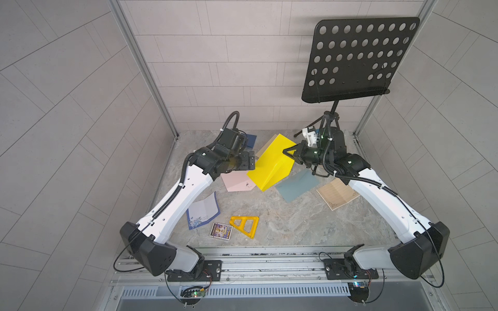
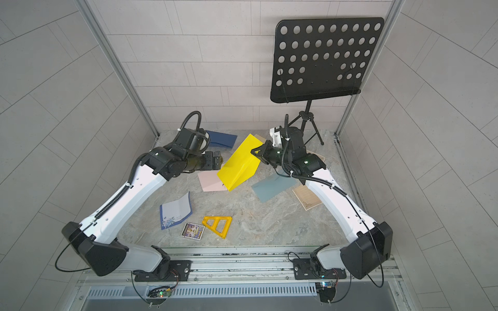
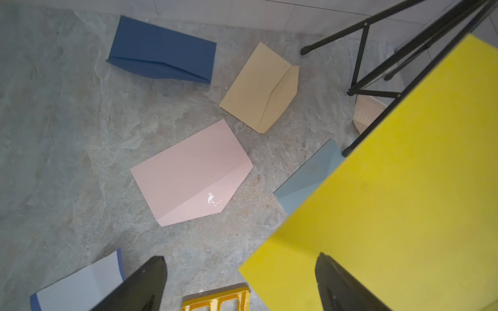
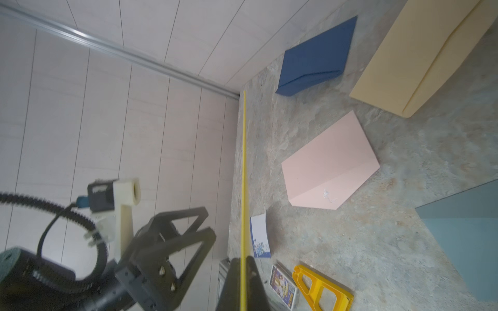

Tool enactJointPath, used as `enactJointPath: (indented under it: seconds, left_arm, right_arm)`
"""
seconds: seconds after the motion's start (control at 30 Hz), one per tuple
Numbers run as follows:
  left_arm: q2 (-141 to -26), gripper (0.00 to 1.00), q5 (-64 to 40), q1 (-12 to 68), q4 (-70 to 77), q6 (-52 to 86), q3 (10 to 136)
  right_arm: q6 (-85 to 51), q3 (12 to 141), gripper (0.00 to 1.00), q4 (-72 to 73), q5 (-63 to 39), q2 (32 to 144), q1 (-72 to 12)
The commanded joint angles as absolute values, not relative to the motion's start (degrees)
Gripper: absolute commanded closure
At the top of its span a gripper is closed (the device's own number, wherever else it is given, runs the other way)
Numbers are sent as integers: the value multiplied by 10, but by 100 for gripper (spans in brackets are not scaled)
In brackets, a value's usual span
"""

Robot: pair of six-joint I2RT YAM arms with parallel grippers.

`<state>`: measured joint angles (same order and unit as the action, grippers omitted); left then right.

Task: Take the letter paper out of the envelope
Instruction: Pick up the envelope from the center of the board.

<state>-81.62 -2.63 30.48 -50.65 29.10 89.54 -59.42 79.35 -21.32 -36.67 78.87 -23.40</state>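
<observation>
Grey tiled walls [image 1: 215, 53], marbled tabletop [image 1: 283, 220], music stand [image 1: 353, 72]

Envelope [image 1: 272, 161] above table [image 1: 283, 223], stand [image 1: 358, 59] behind

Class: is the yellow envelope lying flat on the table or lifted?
Lifted: the right claw grips the yellow envelope by its edge, above the pink envelope.

White arm shells [image 1: 188, 188], black joints [image 1: 151, 253], corrugated black cables [image 1: 168, 200].
</observation>
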Motion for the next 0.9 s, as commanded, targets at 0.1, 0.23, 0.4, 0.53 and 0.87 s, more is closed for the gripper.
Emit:
enactJointPath:
  seconds: [0.1, 0.23, 0.4, 0.53, 0.87]
  left_arm:
    - [-792, 7, -192, 263, -400, 371, 837]
    - [-784, 12, -334, 223, -274, 429, 766]
    - [-774, 17, -410, 200, -163, 477, 716]
    - [-764, 18, -468, 197, -26, 552, 651]
    - [-746, 19, -528, 185, 128, 622, 602]
  right_arm:
    - [-531, 848, 100, -243, -510, 822, -229]
    - [-526, 856, 100, -251, -543, 827, -229]
    - [-529, 842, 100, -242, -560, 821, -229]
    - [-535, 843, 100, -240, -569, 821, -224]
    - [-535, 849, 100, -251, -611, 835, -192]
